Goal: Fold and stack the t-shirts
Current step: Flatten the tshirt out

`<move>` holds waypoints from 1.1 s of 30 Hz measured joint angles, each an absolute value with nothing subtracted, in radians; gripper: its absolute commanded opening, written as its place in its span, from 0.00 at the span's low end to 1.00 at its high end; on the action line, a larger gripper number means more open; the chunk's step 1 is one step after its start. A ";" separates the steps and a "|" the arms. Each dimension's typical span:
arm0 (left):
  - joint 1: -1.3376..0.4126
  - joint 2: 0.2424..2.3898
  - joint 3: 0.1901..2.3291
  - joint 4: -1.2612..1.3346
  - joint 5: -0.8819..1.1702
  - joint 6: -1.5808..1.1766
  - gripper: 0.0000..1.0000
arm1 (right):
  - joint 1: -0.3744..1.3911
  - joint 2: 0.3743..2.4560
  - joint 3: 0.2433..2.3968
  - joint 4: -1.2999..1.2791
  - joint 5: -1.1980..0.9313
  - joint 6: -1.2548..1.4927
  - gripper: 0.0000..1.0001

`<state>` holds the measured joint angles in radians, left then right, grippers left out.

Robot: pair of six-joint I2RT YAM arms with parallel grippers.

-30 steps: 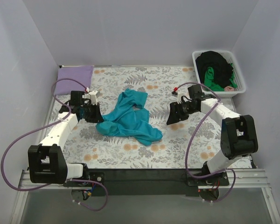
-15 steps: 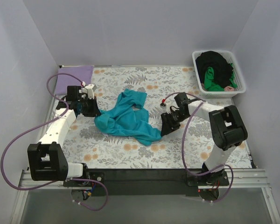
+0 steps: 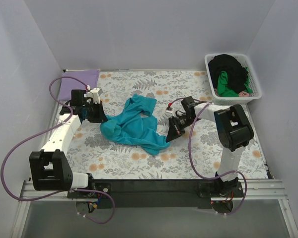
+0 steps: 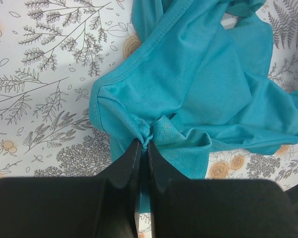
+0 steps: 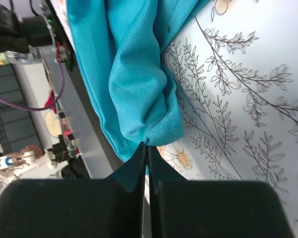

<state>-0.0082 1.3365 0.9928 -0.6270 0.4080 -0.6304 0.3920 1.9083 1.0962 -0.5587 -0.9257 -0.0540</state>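
Basket [image 3: 237, 99] holds black shirt [image 3: 229, 65] and green shirt [image 3: 224, 82], far right.

Teal t-shirt [image 4: 203, 84] cut by wrist views' edges; pinkish item [image 3: 245, 93] in basket [image 3: 210, 67] unidentifiable.

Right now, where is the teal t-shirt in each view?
Top external: teal t-shirt crumpled mid-table.
Left wrist: upper right, edge pinched by left gripper.
Right wrist: upper left, corner pinched by right gripper.
Shared landmark: floral table cloth beneath it.
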 measured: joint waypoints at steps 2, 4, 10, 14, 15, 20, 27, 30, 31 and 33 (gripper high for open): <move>-0.008 1.348 1.004 -0.627 0.408 -0.637 0.00 | 0.366 1.910 1.129 -0.586 -0.935 -0.053 0.01; -0.002 1.366 1.031 -0.633 0.415 -0.643 0.00 | 0.316 1.908 1.187 -0.603 -0.938 -0.047 0.01; 0.036 1.474 1.286 -0.673 0.484 -0.655 0.00 | 0.057 1.854 1.514 -0.596 -0.921 0.012 0.01; 0.045 1.436 1.351 -0.691 0.539 -0.587 0.00 | -0.022 1.658 1.520 -0.566 -0.881 0.015 0.01; 0.046 1.409 1.331 -0.705 0.548 -0.551 0.00 | -0.014 1.593 1.482 -0.563 -0.867 0.004 0.01; 0.072 1.250 1.076 -0.779 0.556 -0.385 0.00 | 0.096 1.382 1.200 -0.592 -0.725 -0.121 0.01; 0.077 1.322 0.895 -0.863 0.500 -0.278 0.68 | 0.297 1.438 1.042 -0.736 -0.501 -0.251 0.63; 0.083 1.375 0.933 -0.870 0.498 -0.279 0.77 | 0.292 1.444 1.084 -0.778 -0.471 -0.296 0.66; 0.083 1.384 0.950 -0.870 0.500 -0.278 0.77 | 0.287 1.441 1.102 -0.785 -0.465 -0.308 0.63; 0.084 1.385 0.985 -0.872 0.509 -0.279 0.77 | 0.276 1.427 1.126 -0.787 -0.450 -0.338 0.48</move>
<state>0.0841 1.3853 0.9848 -0.8719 0.5087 -0.2790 0.2756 1.4273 1.1263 -0.7872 -0.4496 -0.3382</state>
